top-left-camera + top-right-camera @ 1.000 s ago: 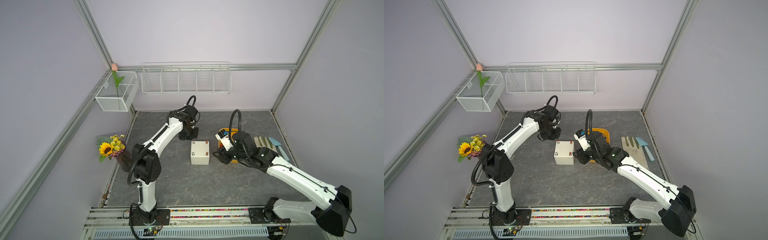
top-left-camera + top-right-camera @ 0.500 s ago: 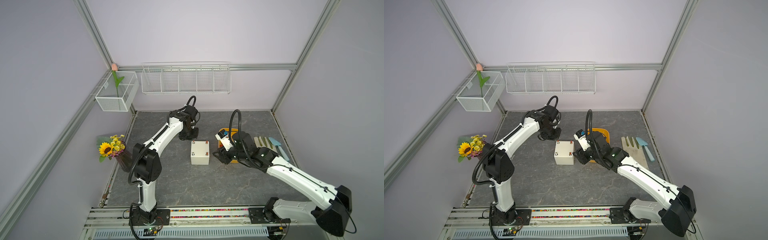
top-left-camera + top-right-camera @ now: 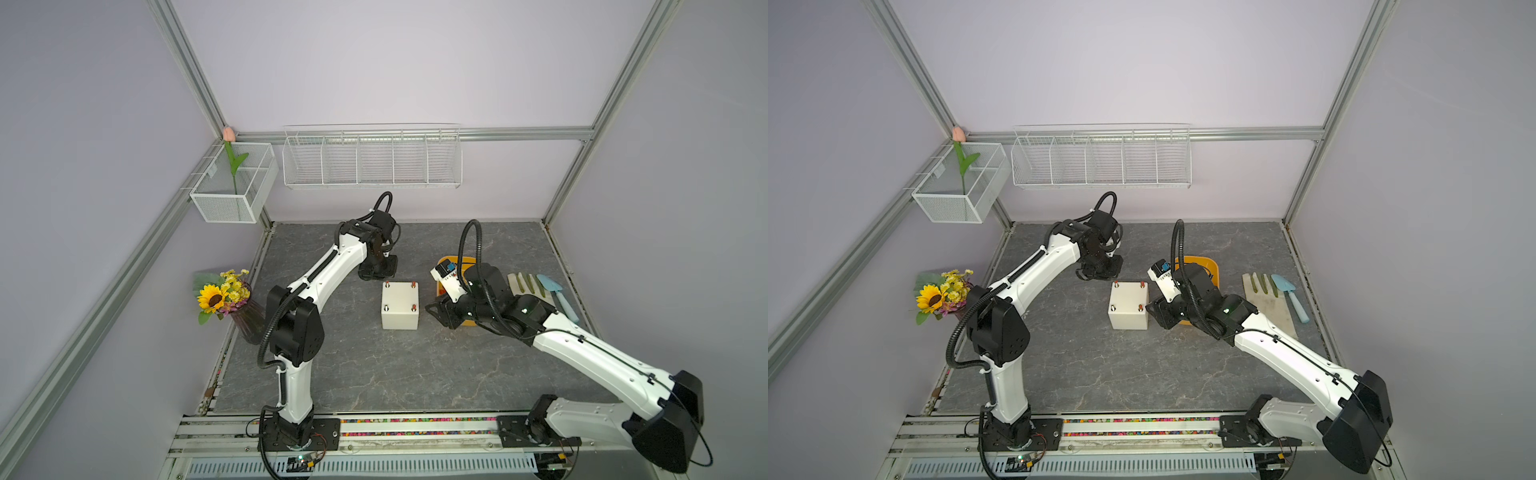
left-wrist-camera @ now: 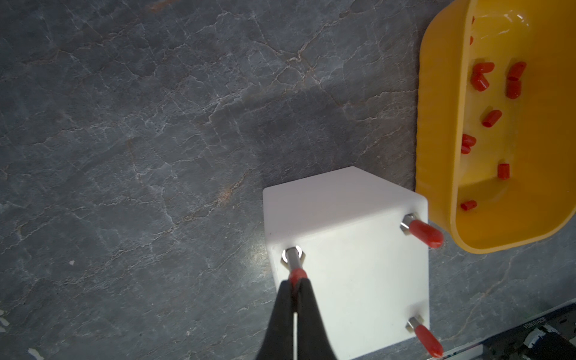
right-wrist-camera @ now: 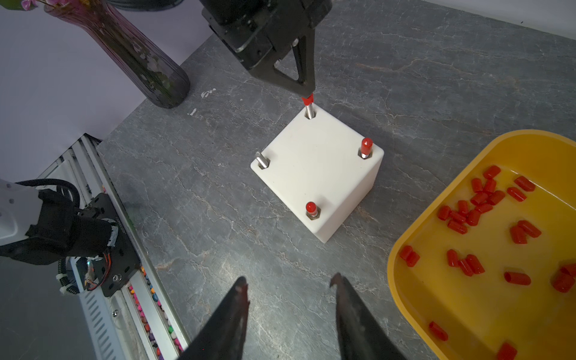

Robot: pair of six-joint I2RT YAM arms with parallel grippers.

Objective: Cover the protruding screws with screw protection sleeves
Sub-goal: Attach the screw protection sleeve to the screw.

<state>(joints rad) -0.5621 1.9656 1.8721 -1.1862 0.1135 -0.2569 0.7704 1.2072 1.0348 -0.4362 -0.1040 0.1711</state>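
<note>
Grey table (image 3: 374, 374) carried a yellow tray (image 5: 414, 299) just beside a white box (image 5: 314, 168). Right gripper (image 5: 290, 285) hung over the table near both, jaws apart, nothing between them. Left gripper (image 4: 295, 282) was clenched on one red sleeve (image 4: 296, 275) seated on the tip of a corner screw (image 5: 309, 111). Two capped screws (image 5: 365, 148) already wore sleeves; one bare screw (image 5: 261, 160) stood uncovered. Loose sleeves (image 5: 477, 199) lay in the tray.
</note>
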